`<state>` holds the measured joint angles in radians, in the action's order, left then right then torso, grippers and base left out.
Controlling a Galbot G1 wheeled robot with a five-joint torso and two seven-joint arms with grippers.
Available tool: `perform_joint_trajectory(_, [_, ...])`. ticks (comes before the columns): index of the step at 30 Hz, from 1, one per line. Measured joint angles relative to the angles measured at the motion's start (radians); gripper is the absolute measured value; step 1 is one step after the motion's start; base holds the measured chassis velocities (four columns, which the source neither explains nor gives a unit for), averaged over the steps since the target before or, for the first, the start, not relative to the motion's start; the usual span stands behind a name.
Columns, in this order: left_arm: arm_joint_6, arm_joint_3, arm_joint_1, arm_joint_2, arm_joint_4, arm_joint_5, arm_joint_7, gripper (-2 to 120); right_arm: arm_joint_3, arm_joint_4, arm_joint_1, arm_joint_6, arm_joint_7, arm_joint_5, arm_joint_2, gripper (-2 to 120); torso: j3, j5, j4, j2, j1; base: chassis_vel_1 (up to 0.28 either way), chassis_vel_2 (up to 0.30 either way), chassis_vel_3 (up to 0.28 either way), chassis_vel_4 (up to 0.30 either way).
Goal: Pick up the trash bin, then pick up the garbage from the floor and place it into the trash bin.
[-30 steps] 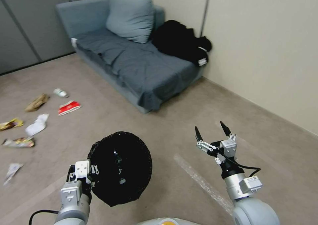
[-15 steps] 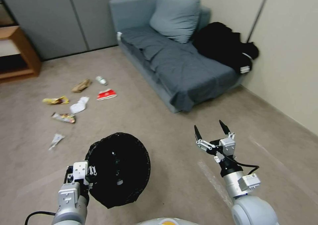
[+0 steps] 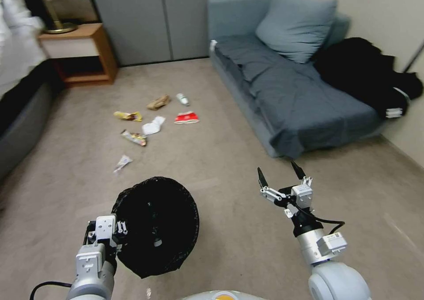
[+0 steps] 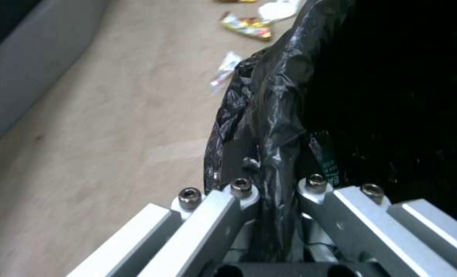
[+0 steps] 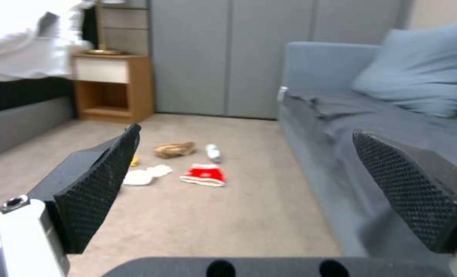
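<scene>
1. Head view: the left gripper [image 3: 120,234] is clamped on the left rim of the small round trash bin with a crinkled black bag liner [image 3: 154,225], holding it above the beige carpet [image 3: 229,159], low on the left.
2. Left wrist view shows the liner [image 4: 274,127] pinched between the closed fingers [image 4: 239,192].
3. The right gripper [image 3: 281,178] hangs empty on the right, its black fingers spread wide.
4. Garbage lies farther ahead on the carpet, well apart from the bin: a crumpled brown paper bag [image 3: 158,102], a small clear bottle [image 3: 182,99], a red-white packet [image 3: 187,118], a white tissue [image 3: 153,125], two yellow snack wrappers [image 3: 128,115] and a small white scrap [image 3: 122,163].
5. A grey-blue sofa [image 3: 291,88] stands right of the litter.
</scene>
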<state>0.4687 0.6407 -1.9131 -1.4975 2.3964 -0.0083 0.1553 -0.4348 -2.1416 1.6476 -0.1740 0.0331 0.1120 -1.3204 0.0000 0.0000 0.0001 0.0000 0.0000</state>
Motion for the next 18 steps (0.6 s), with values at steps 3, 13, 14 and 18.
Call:
perform_joint_trajectory(3, [0.000,0.001,0.000,0.002,0.004,0.000,0.000,1,0.004,0.000,0.000,0.000,0.001,-0.004,-0.002,100,0.000,-0.0001,0.0000,0.000,0.000,0.124,0.112,0.129,0.117])
perform_joint_trajectory(13, [-0.010,0.004,-0.002,0.001,0.011,-0.001,-0.007,1,0.010,-0.008,-0.011,0.011,0.009,-0.007,-0.001,100,0.000,-0.0001,0.0002,0.000,0.000,0.079,0.091,0.080,0.084])
perform_joint_trajectory(14, [-0.011,0.004,-0.002,0.001,0.012,0.000,-0.008,1,0.010,-0.009,-0.012,0.011,0.009,-0.007,-0.001,100,0.000,0.0000,-0.0001,0.000,0.000,0.000,0.000,0.000,0.000])
perform_joint_trajectory(18, [-0.013,0.006,-0.004,0.000,0.016,0.000,-0.010,1,0.012,-0.009,-0.012,0.012,0.009,-0.008,-0.002,100,0.000,0.0000,-0.0003,0.000,0.000,0.000,0.000,0.000,0.000])
